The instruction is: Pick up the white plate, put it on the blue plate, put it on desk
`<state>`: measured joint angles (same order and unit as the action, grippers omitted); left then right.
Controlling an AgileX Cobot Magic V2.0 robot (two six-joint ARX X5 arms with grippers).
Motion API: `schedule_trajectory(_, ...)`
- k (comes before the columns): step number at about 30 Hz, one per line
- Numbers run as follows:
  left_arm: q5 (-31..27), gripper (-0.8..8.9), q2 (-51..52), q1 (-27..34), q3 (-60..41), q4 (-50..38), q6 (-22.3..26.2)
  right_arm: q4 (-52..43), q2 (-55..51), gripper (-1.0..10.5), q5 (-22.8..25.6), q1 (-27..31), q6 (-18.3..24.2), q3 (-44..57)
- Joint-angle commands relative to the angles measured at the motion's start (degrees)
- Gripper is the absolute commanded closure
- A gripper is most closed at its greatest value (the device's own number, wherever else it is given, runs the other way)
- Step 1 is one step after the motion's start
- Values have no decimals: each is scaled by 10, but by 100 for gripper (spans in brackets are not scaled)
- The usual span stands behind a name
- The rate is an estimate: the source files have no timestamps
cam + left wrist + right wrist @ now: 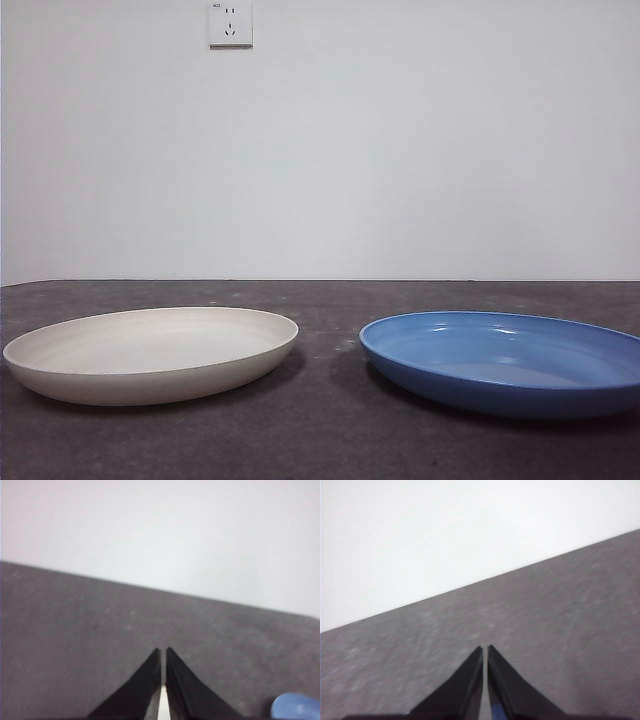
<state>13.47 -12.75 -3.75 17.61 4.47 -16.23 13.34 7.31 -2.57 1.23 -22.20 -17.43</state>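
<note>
- Here, on the left of the front view, the white plate (150, 352) sits flat on the desk (330, 440), nothing in its shallow bowl.
- On the right, well apart from it, the blue plate (505, 362) also lies flat on the desk, its bowl bare; its rim runs off the picture's edge.
- The left gripper (163, 652) hangs above the desk with its jaws nearly together, gripping nothing; a sliver of blue plate shows nearby.
- The right gripper (485, 650) likewise hangs over bare desk, jaws almost touching.
</note>
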Motion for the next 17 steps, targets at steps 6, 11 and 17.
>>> schedule_trajectory(6,58,795,-128,-24,197,108,-14,78,105,936,-112,-18,-17,-163)
schedule_trajectory(11,93,795,-180,-42,290,167,-14,124,159,936,-131,-73,4,-248)
schedule_trajectory(17,131,795,-226,-61,373,208,-14,178,216,936,-148,-149,69,-337)
